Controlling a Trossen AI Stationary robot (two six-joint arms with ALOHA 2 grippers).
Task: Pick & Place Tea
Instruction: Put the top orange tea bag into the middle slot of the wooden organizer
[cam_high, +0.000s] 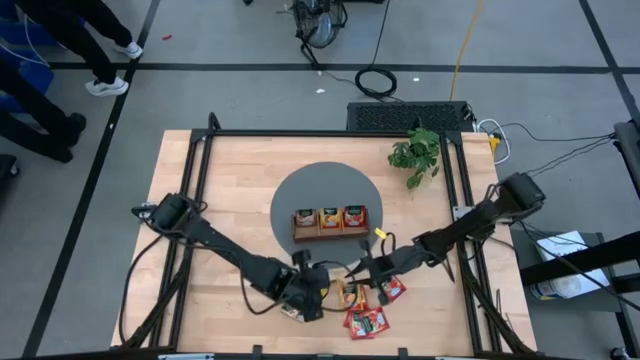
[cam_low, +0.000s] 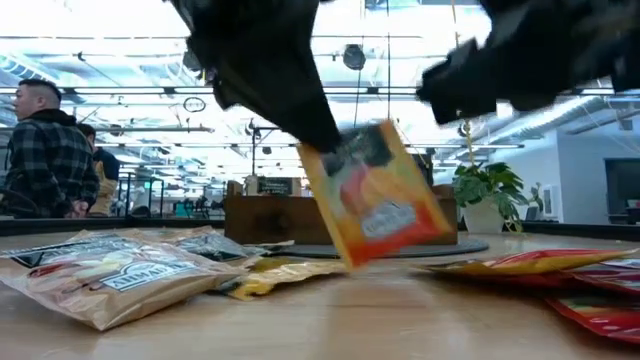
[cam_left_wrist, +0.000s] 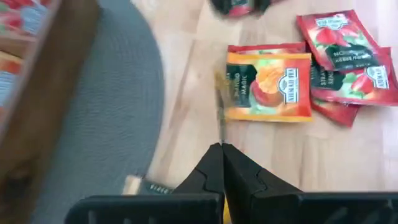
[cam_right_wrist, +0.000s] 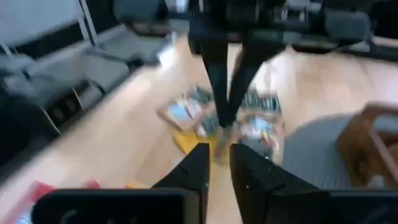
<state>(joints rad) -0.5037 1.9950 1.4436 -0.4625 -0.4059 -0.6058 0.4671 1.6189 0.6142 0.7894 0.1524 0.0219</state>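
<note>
Now left claw (cam_left_wrist: 221, 152) pinches an orange sachet (cam_low: 378, 195) edge-on.
Tray (cam_high: 330, 232) lies just beyond; I see right claw (cam_right_wrist: 219, 155) slightly parted, empty.

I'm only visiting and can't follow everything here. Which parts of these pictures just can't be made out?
- High view: the flat red and orange sachets are too small for their labels to be read.
- Low view: the dark left gripper hides the top edge of the orange-yellow sachet it grips.
- Left wrist view: the brown wooden tray is blurred and cut off by the edge.
- Right wrist view: the pale sachets are blurred.
</note>
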